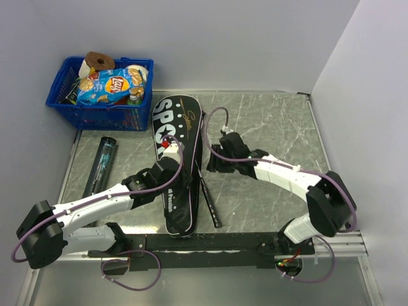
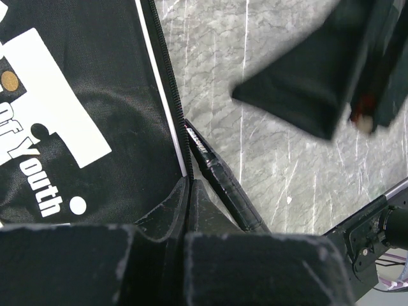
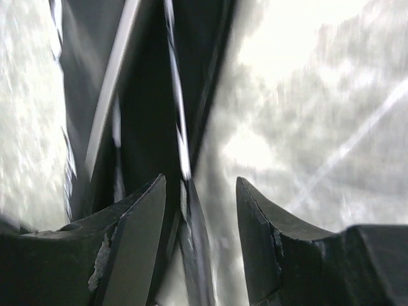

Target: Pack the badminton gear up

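The black bag (image 1: 173, 127) lettered SPORT lies lengthwise mid-table; it also shows in the left wrist view (image 2: 76, 95). My left gripper (image 1: 191, 185) is shut on the bag's zipper edge (image 2: 189, 183). A black racket handle (image 1: 212, 207) sticks out along the bag's right side, just right of my left fingers (image 2: 220, 178). My right gripper (image 1: 207, 164) is open, its fingers (image 3: 143, 217) in the air to the right of a thin racket shaft (image 3: 185, 153) at the bag's open edge. The white racket frames are hidden. The long dark tube (image 1: 101, 162) lies left of the bag.
A blue basket (image 1: 95, 111) holding a crisp packet (image 1: 108, 87) stands at the back left. The arms' base rail (image 1: 210, 243) runs along the near edge. Walls close the table's back and right side.
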{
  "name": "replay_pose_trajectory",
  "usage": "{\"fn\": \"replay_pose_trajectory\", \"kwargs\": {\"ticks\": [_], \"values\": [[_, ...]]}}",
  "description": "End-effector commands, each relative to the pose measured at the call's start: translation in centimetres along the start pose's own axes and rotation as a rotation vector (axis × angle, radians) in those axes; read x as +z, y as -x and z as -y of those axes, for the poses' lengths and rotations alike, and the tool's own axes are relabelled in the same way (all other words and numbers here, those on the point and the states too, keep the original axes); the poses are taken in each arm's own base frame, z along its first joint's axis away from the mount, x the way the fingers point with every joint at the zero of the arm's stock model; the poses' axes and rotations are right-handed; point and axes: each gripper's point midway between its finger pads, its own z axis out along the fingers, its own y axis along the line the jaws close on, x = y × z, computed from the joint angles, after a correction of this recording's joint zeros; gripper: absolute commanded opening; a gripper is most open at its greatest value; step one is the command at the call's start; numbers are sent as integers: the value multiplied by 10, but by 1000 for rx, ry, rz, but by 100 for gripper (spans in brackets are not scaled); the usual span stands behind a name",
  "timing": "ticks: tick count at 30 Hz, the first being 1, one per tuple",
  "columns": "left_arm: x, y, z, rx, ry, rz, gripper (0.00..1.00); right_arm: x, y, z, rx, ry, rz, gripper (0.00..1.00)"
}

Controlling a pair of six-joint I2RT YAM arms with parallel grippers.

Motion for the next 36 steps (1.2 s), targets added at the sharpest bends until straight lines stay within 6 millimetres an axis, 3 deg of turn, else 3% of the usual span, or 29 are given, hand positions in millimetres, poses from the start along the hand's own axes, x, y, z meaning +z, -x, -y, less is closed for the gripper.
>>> {"fn": "replay_pose_trajectory", "kwargs": {"ticks": [1, 7, 14, 29, 33, 36], "values": [[-9, 31, 24, -7, -69, 83, 1, -23, -45, 3, -46, 87, -126, 54], [-10, 33, 24, -3, -69, 91, 1, -38, -85, 4, -45, 208, -202, 51], [-8, 31, 25, 0, -74, 83, 1, -44, -116, -5, -44, 316, -272, 52], [-6, 26, 22, 0, -68, 72, 1, -36, -148, -15, -7, 422, -336, 53], [-7, 26, 21, -1, -64, 75, 1, -35, -152, -18, 7, 440, -347, 43], [-8, 26, 22, -3, -69, 75, 1, -33, -149, -22, 20, 448, -337, 27]]}}
